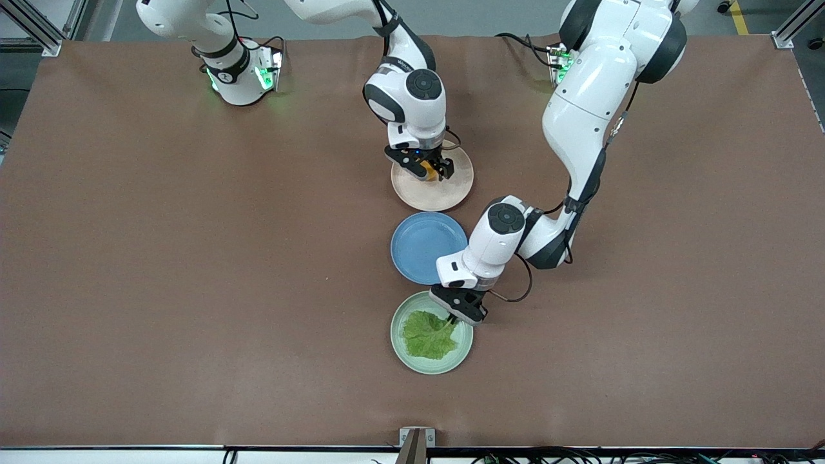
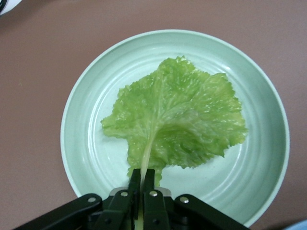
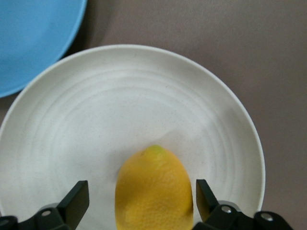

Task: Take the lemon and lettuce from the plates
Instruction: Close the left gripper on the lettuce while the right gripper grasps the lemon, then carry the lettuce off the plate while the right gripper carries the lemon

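The lettuce (image 1: pixel 428 335) lies flat on the mint green plate (image 1: pixel 403 351), the plate nearest the front camera. My left gripper (image 1: pixel 459 317) is at that plate's rim, shut on the leaf's pale stem rib (image 2: pixel 147 155); the lettuce (image 2: pixel 180 115) and the green plate (image 2: pixel 86 139) fill the left wrist view. The lemon (image 1: pixel 428 169) sits on the beige-pink plate (image 1: pixel 445 193). My right gripper (image 1: pixel 430 169) is open with one finger on each side of the lemon (image 3: pixel 154 191), with gaps on both sides, low over the beige plate (image 3: pixel 120 100).
An empty blue plate (image 1: pixel 422 248) sits between the two task plates; its edge shows in the right wrist view (image 3: pixel 33 38). The brown table mat (image 1: pixel 161 258) stretches wide on both sides of the plate row.
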`<state>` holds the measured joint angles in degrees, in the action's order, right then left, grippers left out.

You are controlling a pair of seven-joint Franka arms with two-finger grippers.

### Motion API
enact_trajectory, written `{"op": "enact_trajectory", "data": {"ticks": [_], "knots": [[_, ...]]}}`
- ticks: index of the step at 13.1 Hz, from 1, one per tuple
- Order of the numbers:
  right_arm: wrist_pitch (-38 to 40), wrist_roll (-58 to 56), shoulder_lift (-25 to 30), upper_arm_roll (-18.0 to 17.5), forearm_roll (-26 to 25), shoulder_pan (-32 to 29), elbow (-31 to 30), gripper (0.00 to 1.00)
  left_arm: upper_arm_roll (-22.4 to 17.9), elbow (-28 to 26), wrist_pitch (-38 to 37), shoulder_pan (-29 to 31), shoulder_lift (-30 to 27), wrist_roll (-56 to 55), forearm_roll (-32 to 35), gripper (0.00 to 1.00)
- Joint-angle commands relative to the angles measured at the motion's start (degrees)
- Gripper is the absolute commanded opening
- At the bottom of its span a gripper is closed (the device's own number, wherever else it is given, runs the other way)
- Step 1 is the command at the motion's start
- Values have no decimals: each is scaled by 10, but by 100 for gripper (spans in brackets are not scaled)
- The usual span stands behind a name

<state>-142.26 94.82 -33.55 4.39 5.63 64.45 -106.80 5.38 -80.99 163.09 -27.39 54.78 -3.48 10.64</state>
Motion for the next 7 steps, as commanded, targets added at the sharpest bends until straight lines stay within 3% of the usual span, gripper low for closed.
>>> {"op": "enact_trajectory", "data": {"ticks": [1, 2, 4, 7], "knots": [[-8, 13, -1, 7, -4, 14, -3, 80, -9, 8, 5, -6, -12, -1, 14, 1], [-4, 11, -1, 7, -5, 18, -3, 59, -9, 8, 2, -4, -24, -1, 14, 1], [3, 8, -1, 7, -10, 21, -3, 2, -9, 6, -13, 3, -47, -2, 13, 1], [60, -41, 15, 15, -11, 4, -2, 0, -7, 6, -78, 15, -89, -1, 8, 1]]}}
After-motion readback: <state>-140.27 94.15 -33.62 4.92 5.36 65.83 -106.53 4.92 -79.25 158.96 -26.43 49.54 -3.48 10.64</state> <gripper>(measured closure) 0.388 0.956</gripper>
